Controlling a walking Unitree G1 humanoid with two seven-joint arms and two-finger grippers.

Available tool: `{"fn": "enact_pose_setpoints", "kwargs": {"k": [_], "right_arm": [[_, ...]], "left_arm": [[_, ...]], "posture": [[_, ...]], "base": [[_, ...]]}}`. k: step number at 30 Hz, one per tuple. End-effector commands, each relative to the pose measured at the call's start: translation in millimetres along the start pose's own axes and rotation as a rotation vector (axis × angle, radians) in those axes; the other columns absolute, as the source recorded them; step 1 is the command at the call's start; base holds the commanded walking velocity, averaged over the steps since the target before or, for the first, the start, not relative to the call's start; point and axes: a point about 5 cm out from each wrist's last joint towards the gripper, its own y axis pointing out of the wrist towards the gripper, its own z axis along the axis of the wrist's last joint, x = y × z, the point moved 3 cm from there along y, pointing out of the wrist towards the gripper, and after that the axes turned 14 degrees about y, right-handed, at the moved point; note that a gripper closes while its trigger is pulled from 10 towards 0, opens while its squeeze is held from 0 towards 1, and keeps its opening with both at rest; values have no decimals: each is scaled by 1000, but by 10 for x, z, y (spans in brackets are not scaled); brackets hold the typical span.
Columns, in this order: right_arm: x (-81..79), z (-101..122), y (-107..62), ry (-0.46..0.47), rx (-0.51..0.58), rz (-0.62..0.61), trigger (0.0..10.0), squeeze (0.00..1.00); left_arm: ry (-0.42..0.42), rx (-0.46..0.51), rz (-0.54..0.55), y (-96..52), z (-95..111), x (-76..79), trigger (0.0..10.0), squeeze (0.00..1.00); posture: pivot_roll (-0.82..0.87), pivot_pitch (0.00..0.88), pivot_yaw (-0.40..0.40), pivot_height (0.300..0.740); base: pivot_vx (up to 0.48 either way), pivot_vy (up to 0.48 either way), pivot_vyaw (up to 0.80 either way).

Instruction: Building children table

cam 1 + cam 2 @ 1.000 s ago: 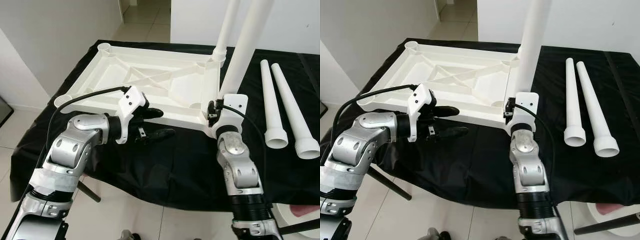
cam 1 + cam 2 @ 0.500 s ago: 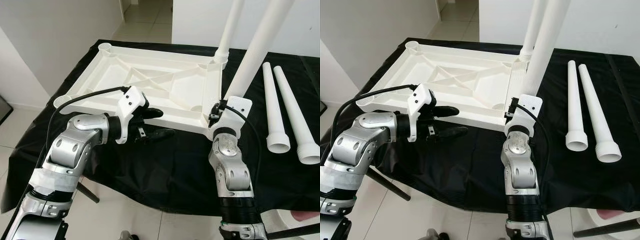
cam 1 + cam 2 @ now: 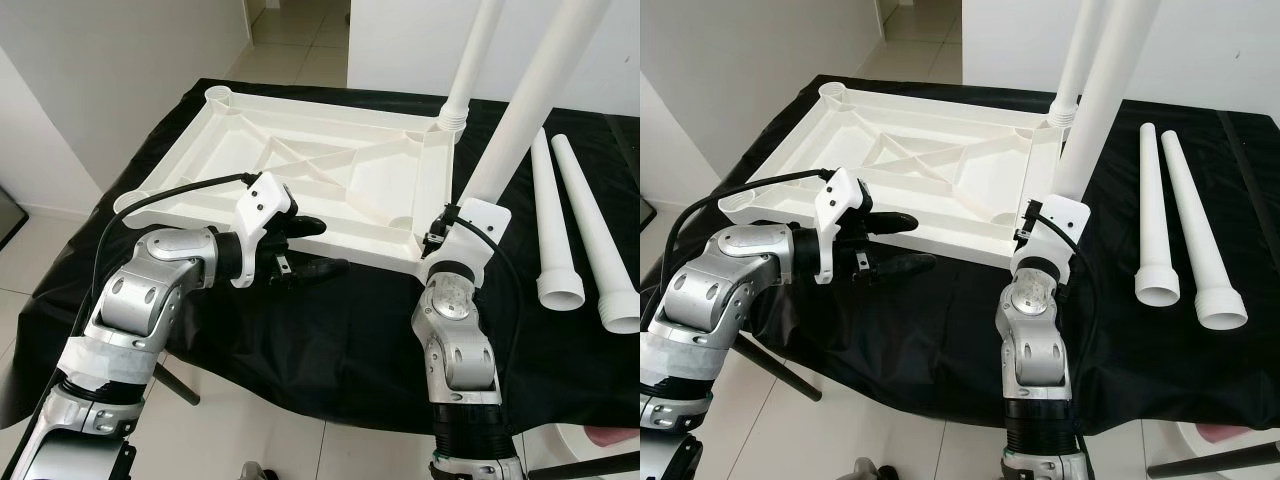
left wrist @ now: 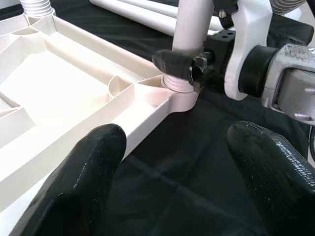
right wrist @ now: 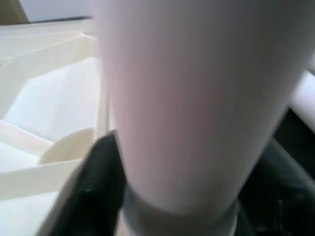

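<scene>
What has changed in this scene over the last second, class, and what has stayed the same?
The right hand, shut on the near leg, tipped that leg from nearly upright to leaning right at its top, its base staying in the tabletop's corner socket. The right arm swung left beneath it. Unchanged: the left hand open beside the tabletop's near edge, the far leg standing, two loose legs lying.

The tops of the two standing legs (image 3: pixel 540 90) (image 3: pixel 472 60) were cut off by the upper edge of the frame. The right gripper (image 4: pixel 189 66) was largely hidden behind its white wrist housing (image 3: pixel 468 228). In the right wrist view, the held leg was blurred, and the fingers (image 5: pixel 101 187) were only partly seen.
</scene>
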Motion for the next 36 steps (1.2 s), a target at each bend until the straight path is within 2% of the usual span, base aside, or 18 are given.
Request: {"fn": "enact_pose_setpoints", "kwargs": {"k": [1,2,3,4,5,6,7,9,11,14,20,23,25,26,29,30,32,36], "right_arm": [[235,-392,-6,-44,-169,-68,10000,1000],[156,-358,4,-34,-158,-9,10000,1000],[44,-303,4,12,-147,73,10000,0],[-27,-263,-1,41,-138,126,10000,0],[-27,-263,-1,41,-138,126,10000,0],[-127,-203,-16,49,-117,206,10000,0],[-127,-203,-16,49,-117,206,10000,0],[-296,-17,-59,54,-43,372,10000,0],[-327,79,-69,40,5,417,10000,0],[-298,232,-38,-7,82,440,10000,0],[-215,332,30,-57,125,438,10000,0],[-160,361,66,-71,127,446,10000,0],[-146,331,100,-101,61,551,10000,0],[-146,331,100,-101,61,551,10000,0],[-173,261,63,-158,-36,750,10000,0],[-173,261,63,-158,-36,750,10000,0],[-141,233,76,-209,-89,846,10000,0],[-112,286,169,-288,-67,883,10000,0]], "left_arm": [[2,-22,68,-30,-7,-62,10000,0],[3,-22,68,-31,-7,-62,10000,0],[3,-23,68,-31,-7,-63,10000,0],[3,-23,69,-31,-7,-64,10000,0],[3,-23,69,-31,-7,-64,10000,0],[3,-23,69,-31,-8,-65,10000,0],[3,-23,69,-31,-8,-65,10000,0],[3,-24,69,-33,-8,-67,10000,0],[3,-24,70,-35,-7,-69,10000,0],[4,-24,71,-38,-4,-69,10000,0],[4,-24,72,-41,-3,-71,10000,0],[3,-24,73,-41,-2,-70,10000,0],[3,-24,75,-42,0,-77,10000,0],[3,-24,75,-42,0,-77,10000,0],[5,-23,76,-39,5,-89,10000,0],[5,-23,76,-39,5,-89,10000,0],[9,-18,75,-30,21,-93,10000,0],[11,-14,75,-18,35,-101,10000,0]], "posture": [[-97,148,102,740],[-97,148,102,740],[-97,148,102,740],[-97,148,102,740],[-97,148,102,740],[-97,148,102,740],[-97,148,102,740],[-97,147,103,740],[-97,147,103,740],[-97,147,103,740],[-97,149,102,740],[-97,149,102,740],[-102,150,106,740],[-102,150,106,740],[-102,149,107,740],[-102,149,107,740],[-104,148,107,740],[-102,147,107,740]], "base": [[0,0,0],[0,0,0],[0,0,0],[0,0,0],[0,0,0],[0,0,0],[0,0,0],[0,0,0],[0,0,0],[0,0,0],[0,0,0],[0,0,0],[0,0,0],[0,0,0],[0,0,0],[0,0,0],[0,0,0],[0,0,0]]}}
